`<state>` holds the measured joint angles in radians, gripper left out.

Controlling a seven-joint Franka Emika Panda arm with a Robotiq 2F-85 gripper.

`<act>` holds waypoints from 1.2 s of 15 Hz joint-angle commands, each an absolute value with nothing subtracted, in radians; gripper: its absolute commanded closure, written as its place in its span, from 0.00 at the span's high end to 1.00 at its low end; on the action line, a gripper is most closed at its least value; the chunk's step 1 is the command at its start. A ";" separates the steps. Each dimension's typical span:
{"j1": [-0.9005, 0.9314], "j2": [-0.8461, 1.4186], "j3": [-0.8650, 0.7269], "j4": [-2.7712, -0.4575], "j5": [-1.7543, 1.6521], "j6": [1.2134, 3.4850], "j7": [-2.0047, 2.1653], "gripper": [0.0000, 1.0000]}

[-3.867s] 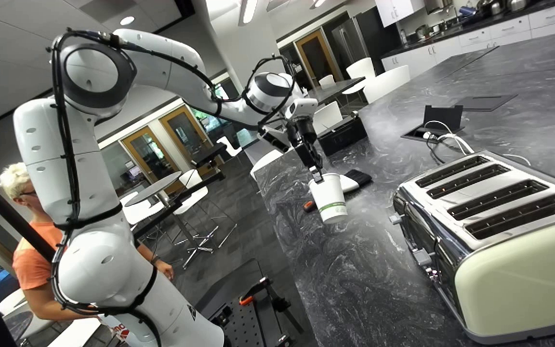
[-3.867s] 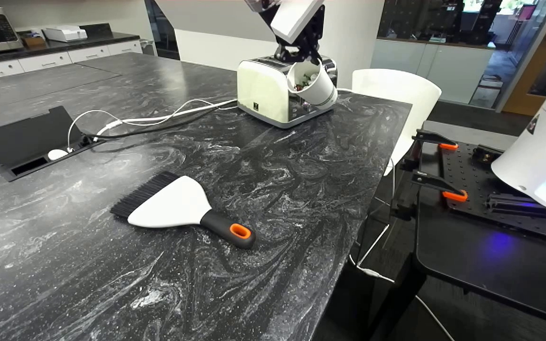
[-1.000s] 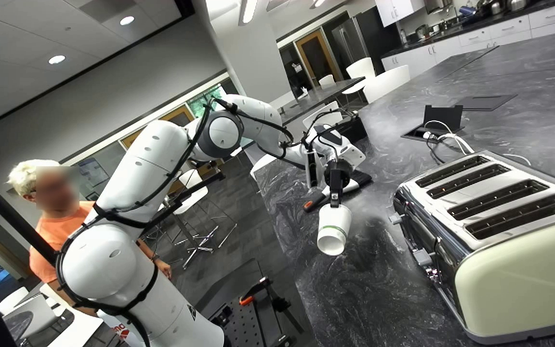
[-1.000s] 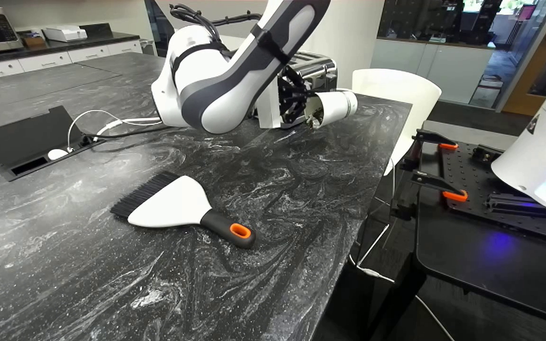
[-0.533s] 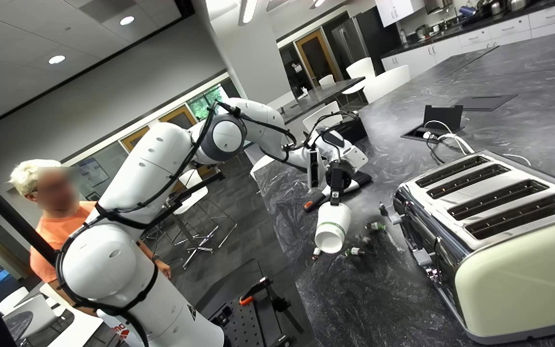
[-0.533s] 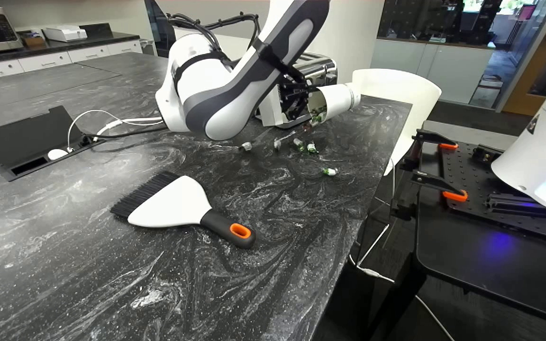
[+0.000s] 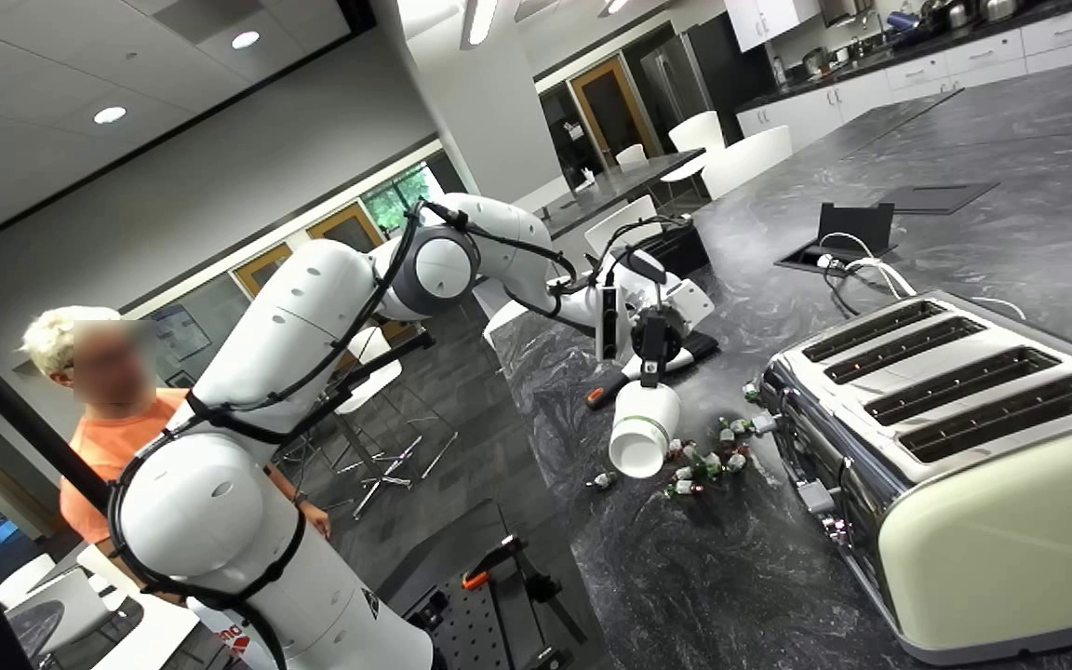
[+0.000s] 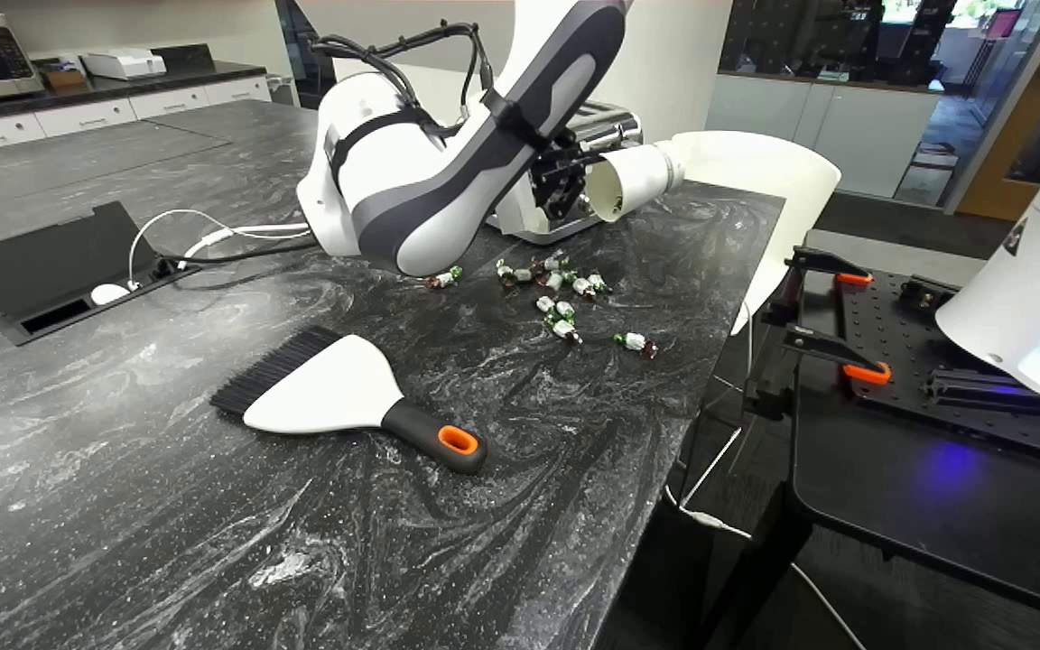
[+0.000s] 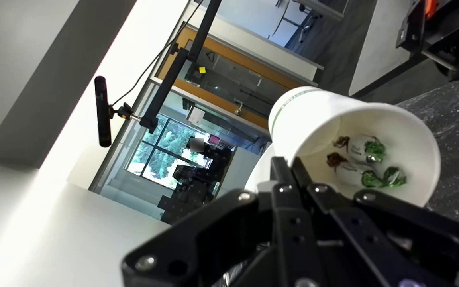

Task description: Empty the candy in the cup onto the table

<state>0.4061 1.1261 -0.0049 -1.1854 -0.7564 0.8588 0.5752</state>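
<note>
The white cup [image 7: 645, 409] is held above the table [image 7: 685, 596], tipped over, its base towards the camera in an exterior view. Its mouth faces sideways and down in an exterior view [image 8: 633, 181]. My gripper [image 9: 285, 161] is shut on the cup's rim, one finger inside and one outside. Several wrapped candy pieces [image 8: 563, 309] lie scattered on the table below the cup; they also show in an exterior view [image 7: 711, 462], near the toaster. In the wrist view a few candy pieces [image 9: 357, 171], white with green and brown ends, lie inside the cup.
The cream toaster [image 7: 1011, 521] stands on the table close to the candy; the arm partly hides it in an exterior view [image 8: 606, 126]. A white brush [image 8: 330, 388] with a black handle lies on the table. White cables [image 8: 240, 230] run to an open outlet hatch [image 8: 41, 262].
The arm swung over and tipped the cup from nearly upright onto its side. Candy fell out and spread on the table. In the last half second the cup rose slightly.
</note>
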 commanded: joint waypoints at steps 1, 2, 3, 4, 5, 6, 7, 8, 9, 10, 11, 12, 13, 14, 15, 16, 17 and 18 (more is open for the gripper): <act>0.423 1.153 -0.018 -1.135 -0.803 0.798 0.508 0.01; 0.425 1.162 -0.017 -1.121 -0.811 0.789 0.497 0.01; 0.427 1.166 -0.017 -1.114 -0.820 0.783 0.489 0.01; 0.428 1.169 -0.015 -1.106 -0.826 0.780 0.479 0.01; 0.429 1.172 -0.012 -1.095 -0.826 0.779 0.479 0.01; 0.429 1.173 -0.011 -1.090 -0.827 0.778 0.475 0.01; 0.431 1.175 -0.012 -1.082 -0.828 0.775 0.472 0.01; 0.431 1.175 -0.011 -1.074 -0.823 0.776 0.474 0.01; 0.431 1.173 -0.010 -1.068 -0.820 0.779 0.476 0.01; 0.435 1.174 -0.014 -1.064 -0.828 0.777 0.475 0.01; 0.439 1.177 -0.017 -1.061 -0.835 0.773 0.471 0.01; 0.436 1.175 -0.014 -1.056 -0.828 0.776 0.473 0.01; 0.435 1.172 -0.012 -1.054 -0.825 0.779 0.477 0.01; 0.426 1.165 -0.003 -1.047 -0.804 0.793 0.486 0.01; 0.417 1.155 0.008 -1.039 -0.777 0.805 0.490 0.01; 0.411 1.143 0.014 -1.029 -0.748 0.817 0.503 0.01; 0.407 1.127 0.019 -1.020 -0.720 0.829 0.514 0.01; 0.398 1.102 0.033 -1.019 -0.689 0.842 0.530 0.01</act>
<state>0.4254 1.1566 0.0016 -1.0473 -0.7635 0.8155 0.5126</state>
